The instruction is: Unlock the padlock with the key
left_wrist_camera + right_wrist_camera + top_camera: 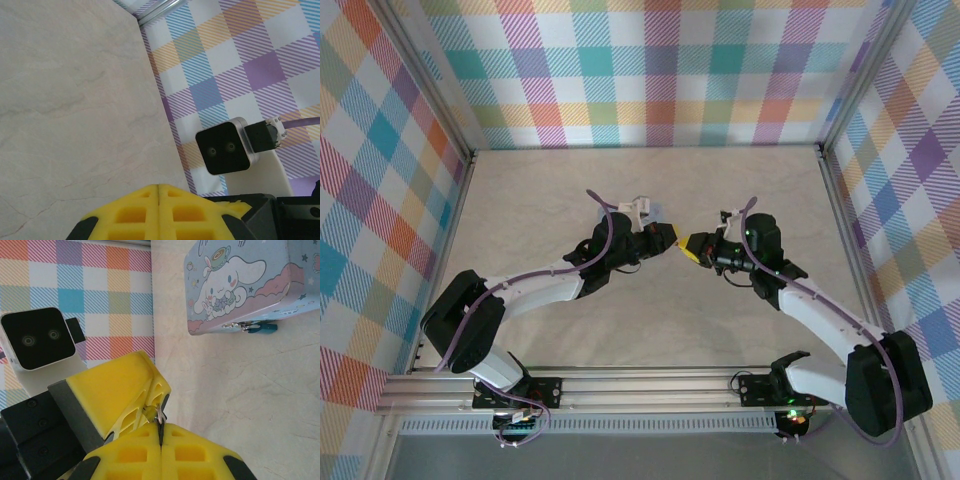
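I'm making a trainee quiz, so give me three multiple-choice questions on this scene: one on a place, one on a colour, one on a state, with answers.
1. Where is the padlock? A at the tin's latch; B loose mid-table; C on the wall.
2. What colour are the gripper pads? A red; B yellow; C green.
3. The right gripper is: A wide open; B shut on the key; C gripping the tin.
Answers: A, it hangs by the tin's front edge; B, the foam shows yellow; B, the key sits pinched between closed pads.
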Controlling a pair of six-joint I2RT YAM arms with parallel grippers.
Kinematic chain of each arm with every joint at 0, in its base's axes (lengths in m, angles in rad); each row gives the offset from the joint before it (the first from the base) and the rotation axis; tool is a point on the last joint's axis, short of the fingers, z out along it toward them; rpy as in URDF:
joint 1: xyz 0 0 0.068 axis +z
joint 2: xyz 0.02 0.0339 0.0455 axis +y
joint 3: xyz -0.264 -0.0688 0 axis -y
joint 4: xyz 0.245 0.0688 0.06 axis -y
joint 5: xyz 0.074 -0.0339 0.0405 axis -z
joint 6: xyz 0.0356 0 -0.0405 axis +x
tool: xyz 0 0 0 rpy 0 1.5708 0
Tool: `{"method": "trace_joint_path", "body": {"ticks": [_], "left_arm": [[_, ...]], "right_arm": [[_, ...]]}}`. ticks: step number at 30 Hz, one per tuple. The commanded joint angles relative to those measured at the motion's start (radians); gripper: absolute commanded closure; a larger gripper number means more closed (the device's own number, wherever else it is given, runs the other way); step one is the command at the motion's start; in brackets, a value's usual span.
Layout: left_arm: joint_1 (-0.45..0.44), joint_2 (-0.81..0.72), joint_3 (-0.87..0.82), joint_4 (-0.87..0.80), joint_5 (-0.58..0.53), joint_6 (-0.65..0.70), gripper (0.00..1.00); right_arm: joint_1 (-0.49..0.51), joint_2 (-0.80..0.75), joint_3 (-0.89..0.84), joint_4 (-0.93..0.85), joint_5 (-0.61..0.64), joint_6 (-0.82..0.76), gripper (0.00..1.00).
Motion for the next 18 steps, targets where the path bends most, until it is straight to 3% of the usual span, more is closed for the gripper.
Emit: {"method": "trace_joint_path", "body": {"ticks": [1,6,11,18], "left_arm": [[-0.016,0.000,0.021,0.032,-0.007,0.025,0.98],[-0.017,-0.024,0.021,0.016,-0.005,0.067,1.00],[-0.016,-0.042,0.020,0.019,0.019,0.100,1.00],[-0.017,-0.051,0.028,0.041,0.068,0.099,1.00]], "right_arm": [[0.006,-0.023,-0.016,-0.041,0.005,-0.034,1.00],[-0.027,-0.076,-0.027,-0.067,-0.010,-0.077,0.84],[-0.056,-0.102,-0.053,0.047,-0.078,-0.101,0.69],[-0.059,-0.101,-0.083,0.194,-0.117,-0.129,0.58]]}}
